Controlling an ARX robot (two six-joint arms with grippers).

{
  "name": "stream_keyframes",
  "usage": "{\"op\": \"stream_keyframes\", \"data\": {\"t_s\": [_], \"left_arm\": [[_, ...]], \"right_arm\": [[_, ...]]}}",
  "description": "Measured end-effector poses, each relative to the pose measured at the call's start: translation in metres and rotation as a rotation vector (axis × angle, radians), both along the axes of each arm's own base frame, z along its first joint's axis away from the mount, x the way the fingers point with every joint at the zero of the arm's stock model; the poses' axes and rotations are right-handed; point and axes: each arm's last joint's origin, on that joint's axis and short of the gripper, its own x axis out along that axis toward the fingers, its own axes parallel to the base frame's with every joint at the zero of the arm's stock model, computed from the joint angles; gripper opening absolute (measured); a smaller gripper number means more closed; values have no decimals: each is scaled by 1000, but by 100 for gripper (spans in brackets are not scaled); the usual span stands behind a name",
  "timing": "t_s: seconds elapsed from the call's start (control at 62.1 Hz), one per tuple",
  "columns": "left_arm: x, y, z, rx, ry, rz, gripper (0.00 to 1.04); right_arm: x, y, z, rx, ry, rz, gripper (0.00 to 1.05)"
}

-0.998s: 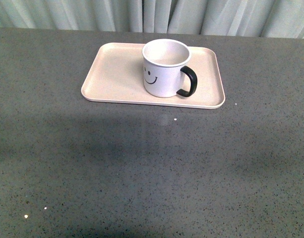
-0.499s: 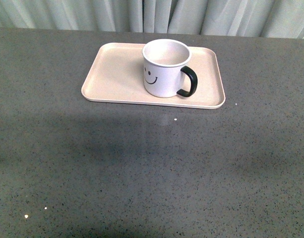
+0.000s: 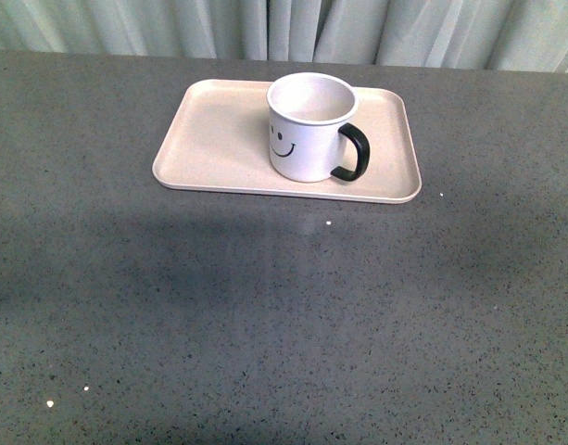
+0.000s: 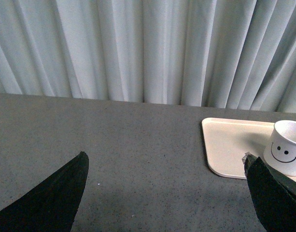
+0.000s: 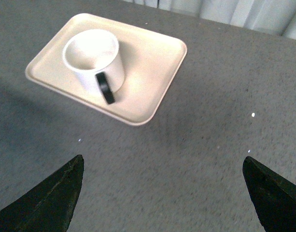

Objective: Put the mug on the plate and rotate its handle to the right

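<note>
1. Left gripper [image 4: 165, 159]: jaws wide, empty. Right gripper [image 5: 163, 162]: the same.
2. Table [image 3: 284, 315]: plate [image 3: 214, 139] lies at far side.
3. Mug [image 3: 302, 139]: upright on plate, right of centre; handle [image 3: 355, 153] points right.

A flat, dark grey speckled stone-like tabletop [image 3: 284, 315] fills most of the front view and runs to a straight far edge. Behind that edge hangs a pale grey-white pleated fabric curtain [image 3: 265, 28], its folds falling vertically across the whole width. The left wrist view shows these folds large and softly lit. Broad, soft-edged shadows [image 3: 172, 260] lie across the middle of the tabletop. A tiny white speck [image 3: 329, 222] sits near the centre, and two more bright specks [image 3: 49, 403] lie close together near the front left.
</note>
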Motion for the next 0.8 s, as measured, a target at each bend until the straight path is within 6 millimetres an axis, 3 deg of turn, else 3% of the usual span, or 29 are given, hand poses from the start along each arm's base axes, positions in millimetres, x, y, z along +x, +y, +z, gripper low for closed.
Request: {"op": "stream_keyframes", "data": {"t_s": [0.161, 0.354, 0.531, 0.805], "left_arm": [[0, 0, 0, 0, 0, 0, 95], [0, 0, 0, 0, 0, 0, 95], [0, 0, 0, 0, 0, 0, 95], [0, 0, 0, 0, 0, 0, 95]], "right_arm": [[84, 26, -12, -55, 116, 47, 96], [147, 72, -23, -46, 216, 94, 96], [182, 98, -37, -63, 262, 68, 96], [193, 116, -61, -71, 333, 79, 96]]}}
